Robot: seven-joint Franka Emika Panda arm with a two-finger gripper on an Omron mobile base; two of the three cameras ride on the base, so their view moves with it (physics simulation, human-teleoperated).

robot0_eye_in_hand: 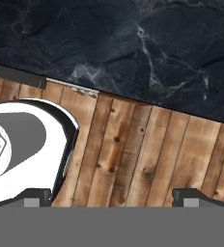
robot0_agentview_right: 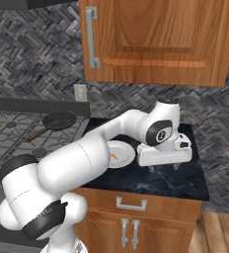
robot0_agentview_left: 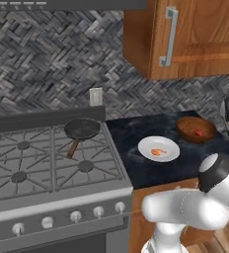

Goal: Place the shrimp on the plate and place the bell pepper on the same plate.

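Note:
The orange shrimp (robot0_agentview_left: 157, 152) lies on the round white plate (robot0_agentview_left: 170, 146) on the dark counter, just right of the stove. In the brown wooden bowl (robot0_agentview_left: 188, 123) behind and to the right of the plate sits the red bell pepper (robot0_agentview_left: 199, 132). In the right base view the arm covers part of the plate (robot0_agentview_right: 126, 154), and the shrimp (robot0_agentview_right: 114, 157) shows as an orange streak on it. My gripper (robot0_agentview_right: 163, 168) hangs open high up in front of the counter's edge, with nothing between its fingers. The hand view has the fingertips (robot0_eye_in_hand: 36, 195) wide apart over the wooden floor.
A black frying pan (robot0_agentview_left: 82, 129) rests on the gas stove (robot0_agentview_left: 47, 163) to the left. Wooden wall cabinets (robot0_agentview_right: 156, 39) hang above the counter (robot0_agentview_right: 185, 183). Cabinet doors and a drawer sit below the counter edge. The arm's elbow (robot0_agentview_left: 217, 173) stands low at the front right.

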